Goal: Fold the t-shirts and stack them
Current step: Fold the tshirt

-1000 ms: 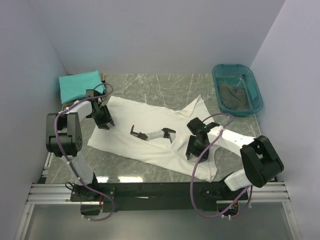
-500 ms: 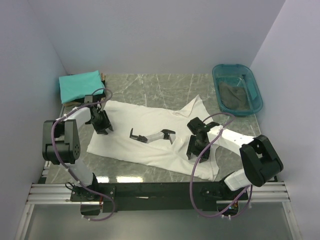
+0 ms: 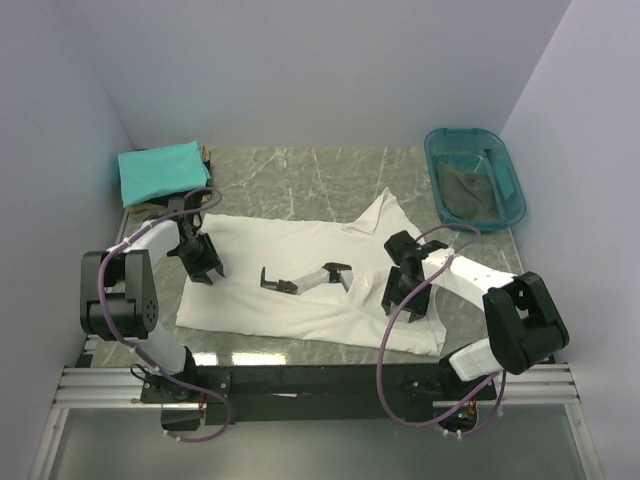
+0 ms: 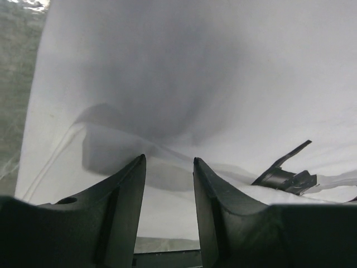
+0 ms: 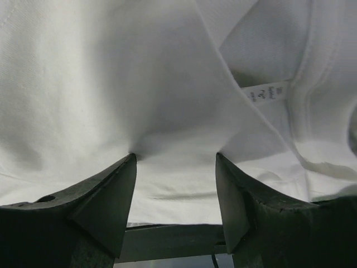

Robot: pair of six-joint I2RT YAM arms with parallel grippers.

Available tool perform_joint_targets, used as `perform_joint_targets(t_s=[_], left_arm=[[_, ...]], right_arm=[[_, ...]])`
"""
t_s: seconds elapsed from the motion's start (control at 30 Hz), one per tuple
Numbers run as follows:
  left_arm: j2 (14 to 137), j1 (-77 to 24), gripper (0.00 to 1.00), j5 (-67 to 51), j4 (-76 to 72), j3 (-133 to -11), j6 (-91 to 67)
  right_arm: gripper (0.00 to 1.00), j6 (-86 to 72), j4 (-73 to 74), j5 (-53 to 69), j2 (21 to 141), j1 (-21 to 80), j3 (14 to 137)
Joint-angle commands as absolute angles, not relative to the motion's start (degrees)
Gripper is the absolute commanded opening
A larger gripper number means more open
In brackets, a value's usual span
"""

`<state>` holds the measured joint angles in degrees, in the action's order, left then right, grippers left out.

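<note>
The white t-shirt [image 3: 270, 245] lies spread flat on the marble table, its black-and-grey robot-arm print [image 3: 305, 278] facing up. My left gripper [image 3: 205, 262] is open, with its fingertips down on the shirt's left part [image 4: 168, 162]; the print shows in the left wrist view [image 4: 284, 176]. My right gripper [image 3: 400, 295] is open, with its tips pressing the cloth near the collar [image 5: 175, 157], where a neck label [image 5: 266, 92] shows. A folded teal t-shirt [image 3: 158, 172] lies at the back left. A dark cloth [image 3: 468, 192] lies in the tub.
The translucent teal plastic tub [image 3: 512, 180] stands at the back right. Walls close in the table on the left, back and right. The black rail [image 3: 320, 380] with both arm bases runs along the near edge.
The left gripper has slid toward the near edge on the white shirt. The shirt has shifted with it, its left part drawn nearer.
</note>
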<state>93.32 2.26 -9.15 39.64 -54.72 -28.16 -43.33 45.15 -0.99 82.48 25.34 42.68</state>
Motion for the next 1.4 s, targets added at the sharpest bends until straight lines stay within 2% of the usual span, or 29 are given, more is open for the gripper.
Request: perform_joint_targets(t_s=[0.0, 0.23, 0.43, 0.77, 1.03, 1.37], left_arm=[[89.83, 2.20, 0.46, -8.09, 43.06, -58.61, -27.95], [90.87, 2.11, 0.46, -8.35, 42.98, -67.05, -27.25], [95.18, 2.11, 0.46, -12.30, 39.73, -66.10, -26.98], [97.29, 1.93, 0.46, -11.34, 36.21, -65.12, -25.84], [102.29, 2.02, 0.46, -11.86, 36.04, -74.95, -27.33], [108.89, 2.37, 0.45, -10.11, 35.86, -83.93, -27.77]], right_arm=[[0.66, -41.05, 49.47, -5.36, 79.46, 24.70, 47.09], [0.69, -38.94, 54.58, -8.35, 79.01, 23.65, 55.01], [0.69, -36.39, 50.81, -10.02, 83.40, 18.21, 57.13], [0.69, -33.31, 42.54, -8.17, 92.89, 14.15, 62.75], [0.69, -31.55, 40.08, -7.64, 98.25, 12.75, 76.10], [0.67, -32.87, 38.41, -6.42, 112.57, 11.25, 96.48]])
